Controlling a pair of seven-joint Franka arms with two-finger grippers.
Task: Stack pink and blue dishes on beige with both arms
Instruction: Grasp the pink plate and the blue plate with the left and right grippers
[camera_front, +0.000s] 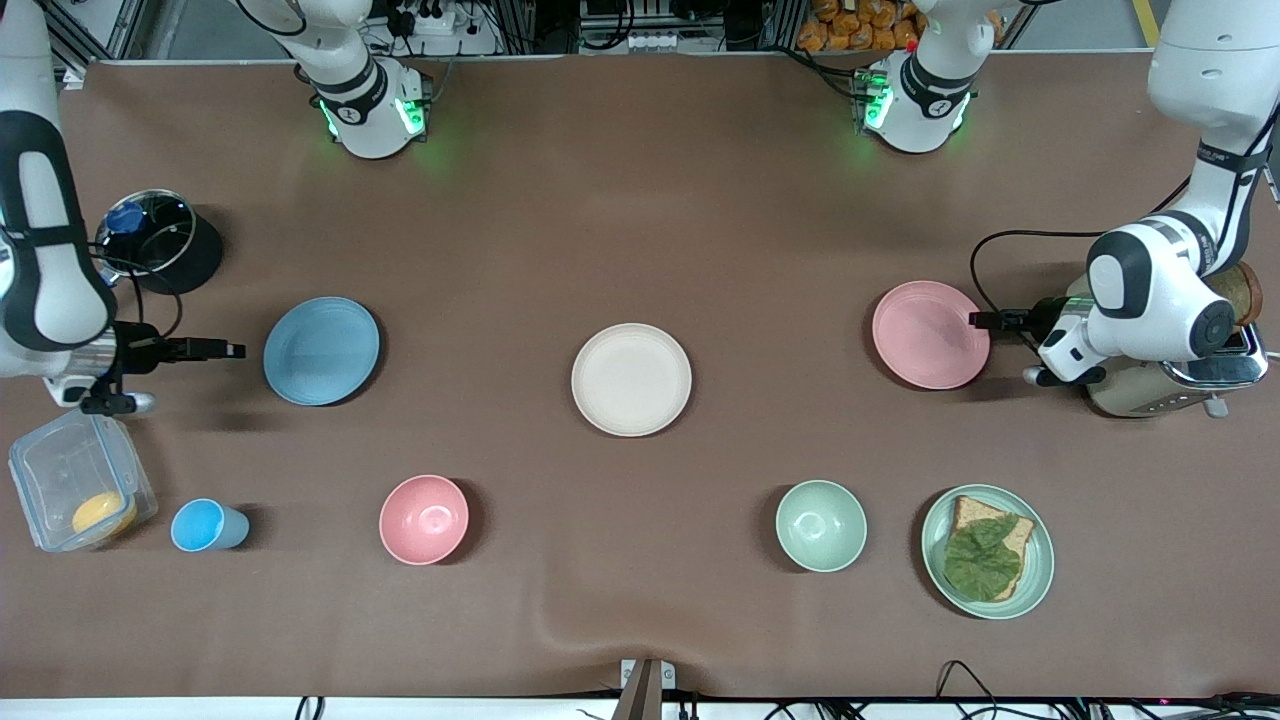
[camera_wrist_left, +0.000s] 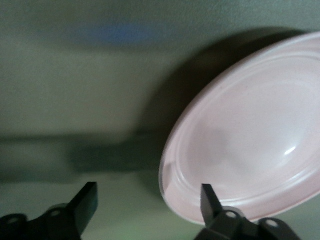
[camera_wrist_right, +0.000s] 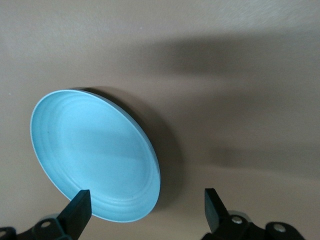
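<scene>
I am working two arms over a brown counter (camera_front: 640, 200). My left gripper (camera_wrist_left: 150, 202) is hovering low at the rim of the pink plate (camera_front: 930, 334), fingers spread wide with nothing between them; one finger is sitting over the plate's edge, the other over bare counter just outside it. My right gripper (camera_wrist_right: 147, 207) is likewise wide open and empty, poised just beside the blue plate (camera_front: 321, 350), whose rim is lying under one finger.

The beige plate (camera_front: 631, 379) is lying flat and bare midway between my two grippers, well apart from both.

The step in hand, as I judge it, is taking each plate by its rim. To do it well I am thinking one finger should go over the rim and one under the outer lip, then close gently, since these plates are flat and low and could slide or tip.

Room: the counter from each plate to the beige one is open. Close by my left gripper a toaster (camera_front: 1170, 385) is standing; near my right gripper sit a clear box (camera_front: 80, 490) and a dark pot (camera_front: 165, 245). A pink bowl (camera_front: 424, 519) and a green bowl (camera_front: 821, 525) are lying off the direct paths.
</scene>
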